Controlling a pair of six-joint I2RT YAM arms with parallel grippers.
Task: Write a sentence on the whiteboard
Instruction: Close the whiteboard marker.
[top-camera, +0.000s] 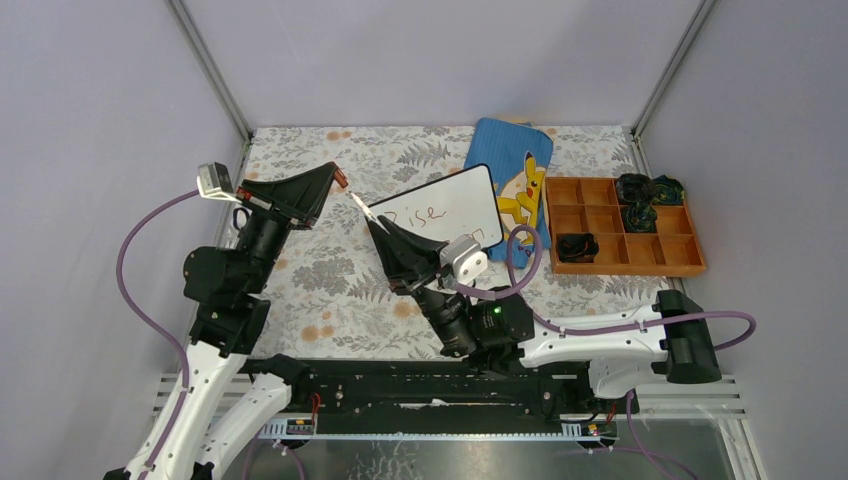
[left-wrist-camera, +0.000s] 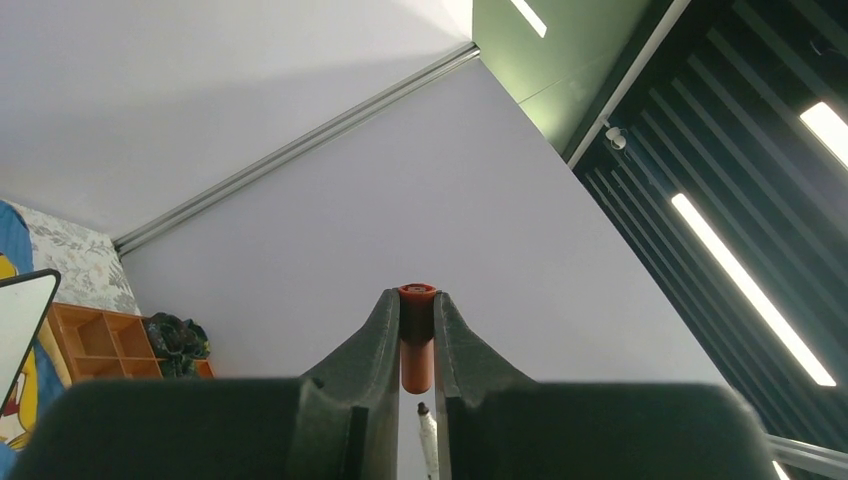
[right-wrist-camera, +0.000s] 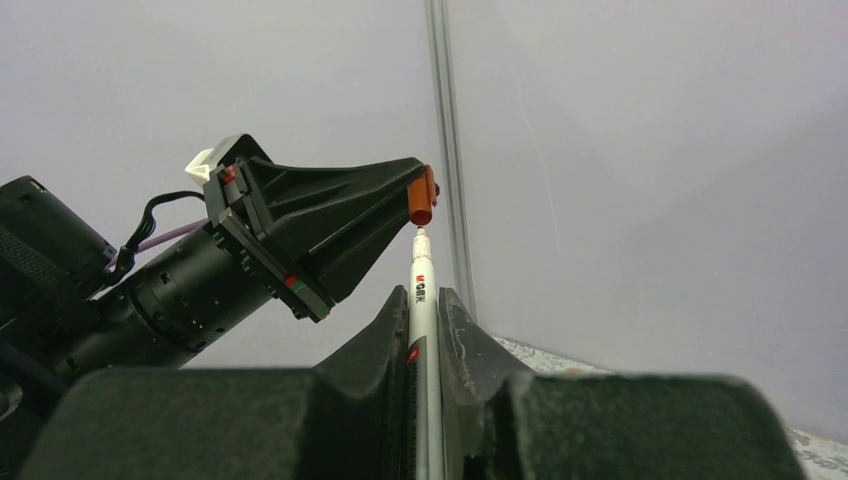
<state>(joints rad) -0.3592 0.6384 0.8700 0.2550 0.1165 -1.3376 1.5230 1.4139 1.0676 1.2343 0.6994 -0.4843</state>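
Observation:
The whiteboard lies flat on the floral cloth beside the blue pouch, with red writing on it. Its corner shows at the left wrist view's edge. My left gripper is raised above the table and shut on an orange-red marker cap, which also shows in the right wrist view. My right gripper is shut on a white marker pointing up at the cap. The bare marker tip sits just below the cap's mouth, a small gap apart.
A blue Pikachu pouch lies to the right of the board. A wooden compartment tray at the right holds dark bundled items. Grey enclosure walls surround the floral cloth.

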